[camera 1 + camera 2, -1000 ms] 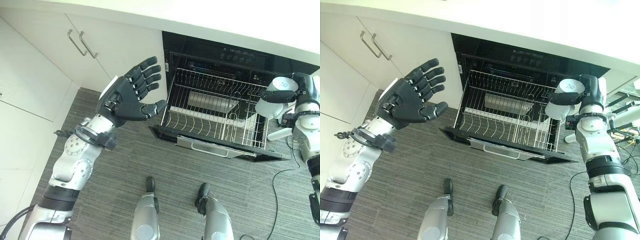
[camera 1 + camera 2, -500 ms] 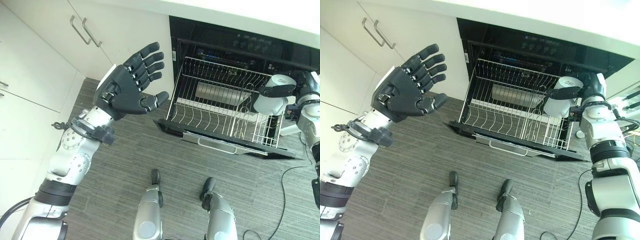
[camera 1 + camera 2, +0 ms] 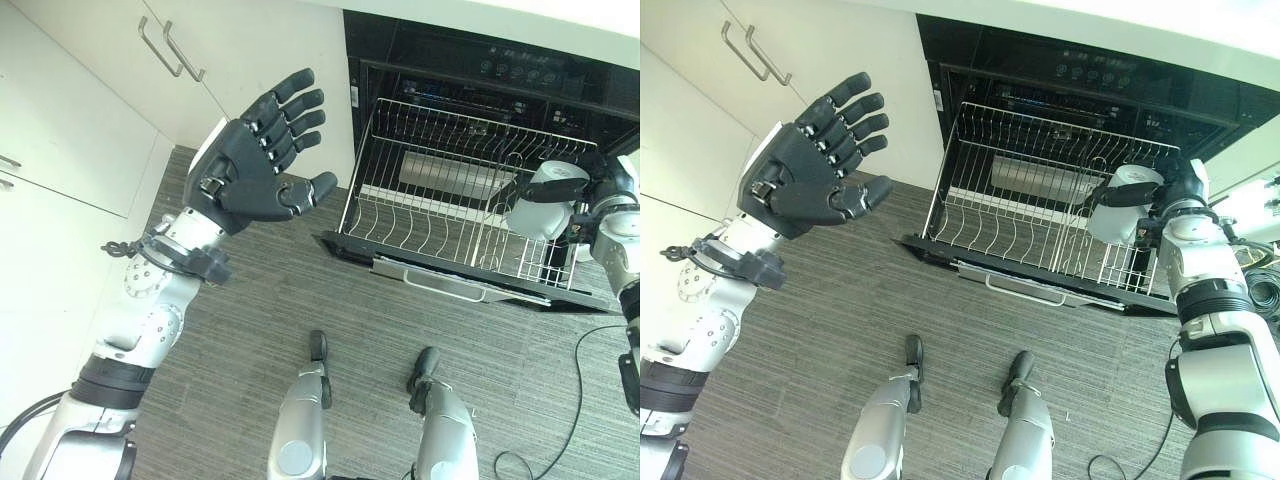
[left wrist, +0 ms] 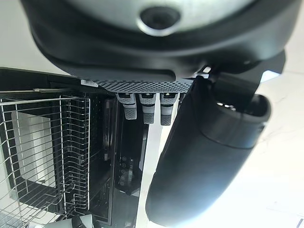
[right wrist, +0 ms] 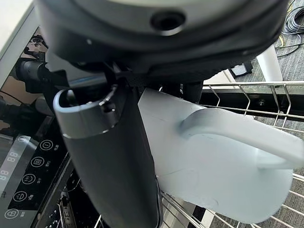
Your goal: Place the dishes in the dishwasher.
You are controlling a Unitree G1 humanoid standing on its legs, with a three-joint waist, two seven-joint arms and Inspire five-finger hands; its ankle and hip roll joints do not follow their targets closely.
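My right hand (image 3: pixel 1181 188) is shut on a white mug (image 3: pixel 1118 206), its fingers curled round the body while the handle (image 5: pixel 247 135) sticks out free. The mug hangs tilted just over the right end of the pulled-out wire rack (image 3: pixel 430 215) of the open dishwasher (image 3: pixel 470 60). I cannot tell whether the mug touches the wires. The right thumb (image 5: pixel 114 156) lies along the mug's side. My left hand (image 3: pixel 250 180) is raised open, palm inward, left of the dishwasher, holding nothing.
A flat pale panel shows through the wires beneath the rack. The dishwasher's lowered front with its handle (image 3: pixel 440 288) juts toward me. White cabinet doors with bar handles (image 3: pixel 172 47) stand to the left. Grey floor (image 3: pixel 300 300) lies below.
The right hand has brought the mug down and inward, from beside the rack's right edge to over its right end. The camera has shifted. The left hand stays raised and open.
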